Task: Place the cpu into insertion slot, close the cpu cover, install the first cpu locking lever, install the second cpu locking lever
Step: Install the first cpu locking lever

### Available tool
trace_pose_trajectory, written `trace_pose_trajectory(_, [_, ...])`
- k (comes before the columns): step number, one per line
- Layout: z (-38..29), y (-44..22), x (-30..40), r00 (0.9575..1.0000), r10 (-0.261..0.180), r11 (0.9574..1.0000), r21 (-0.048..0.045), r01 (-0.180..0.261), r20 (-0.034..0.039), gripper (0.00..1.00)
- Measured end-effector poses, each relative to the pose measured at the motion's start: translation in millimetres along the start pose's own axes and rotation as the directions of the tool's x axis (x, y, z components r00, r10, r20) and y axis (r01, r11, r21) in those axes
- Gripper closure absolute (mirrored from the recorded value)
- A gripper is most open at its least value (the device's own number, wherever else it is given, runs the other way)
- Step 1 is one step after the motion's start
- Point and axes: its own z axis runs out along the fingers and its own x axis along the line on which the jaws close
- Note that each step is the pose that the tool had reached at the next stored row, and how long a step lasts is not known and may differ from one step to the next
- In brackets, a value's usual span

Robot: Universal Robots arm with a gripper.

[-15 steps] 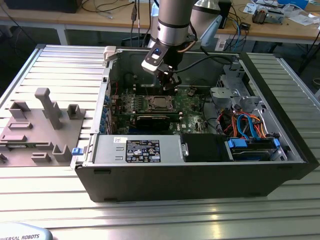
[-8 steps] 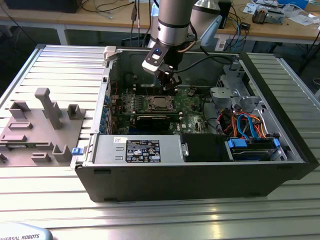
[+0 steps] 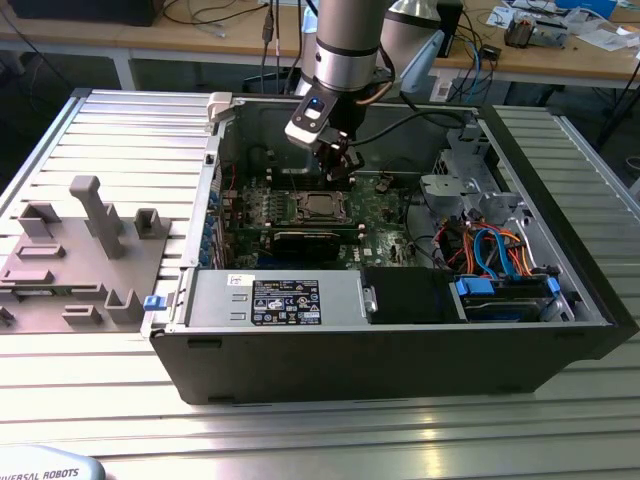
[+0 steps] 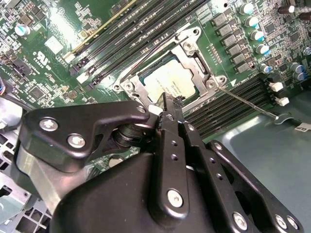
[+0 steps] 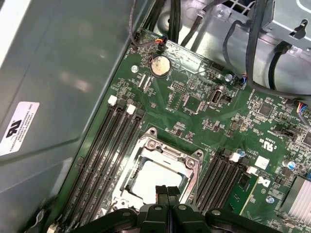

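Note:
The cpu point(image 4: 167, 82) lies flat in the insertion slot point(image 4: 127, 86) on the green motherboard point(image 3: 385, 215), its silver top showing through the window of the cpu cover point(image 4: 193, 57). The cover lies down over the chip. A thin wire locking lever point(image 4: 248, 103) sticks out sideways from the socket corner across the memory slots, ending in a hook. My gripper point(image 4: 169, 99) hangs just above the socket edge, shut with nothing between its fingers. In the first wrist view the gripper point(image 5: 166, 190) sits over the near edge of the cpu point(image 5: 153, 175). In the exterior view the gripper point(image 3: 342, 170) hovers above the cpu point(image 3: 320, 206).
The open computer case point(image 3: 400, 350) stands on a slatted metal table. Black memory slots point(image 5: 104, 150) flank the socket on both sides. A drive cage point(image 3: 470, 180) and bundled cables point(image 3: 495, 250) fill the exterior view's right. A grey fixture point(image 3: 90, 250) lies on the exterior view's left.

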Motion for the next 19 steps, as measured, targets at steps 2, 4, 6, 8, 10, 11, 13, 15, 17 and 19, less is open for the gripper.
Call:
trace_pose_trajectory(2, [0.0,0.0,0.0,1.0000,-0.004,1.0000,0.0000,0.004,0.0001,0.89])
trace_pose_trajectory(4, [0.0,0.0,0.0,1.0000,-0.009,1.0000,0.0000,0.009,0.0002,0.89])
trace_pose_trajectory(6, [0.0,0.0,0.0,0.9999,-0.015,0.9999,-0.0001,0.015,0.0004,0.89])
trace_pose_trajectory(8, [0.0,0.0,0.0,0.9998,-0.020,0.9998,-0.0001,0.020,0.0005,0.89])
trace_pose_trajectory(10, [0.0,0.0,0.0,0.9997,-0.025,0.9997,-0.0002,0.025,0.0006,0.89])
trace_pose_trajectory(11, [0.0,0.0,0.0,0.9996,-0.028,0.9996,-0.0002,0.028,0.0007,0.89])
trace_pose_trajectory(13, [0.0,0.0,0.0,0.9994,-0.034,0.9994,-0.0002,0.034,0.0008,0.89])
trace_pose_trajectory(15, [0.0,0.0,0.0,0.9993,-0.038,0.9993,-0.0003,0.038,0.0009,0.89])
trace_pose_trajectory(17, [0.0,0.0,0.0,0.9990,-0.045,0.9990,-0.0003,0.045,0.0011,0.89])
trace_pose_trajectory(19, [0.0,0.0,0.0,0.9987,-0.051,0.9987,-0.0003,0.051,0.0012,0.89])
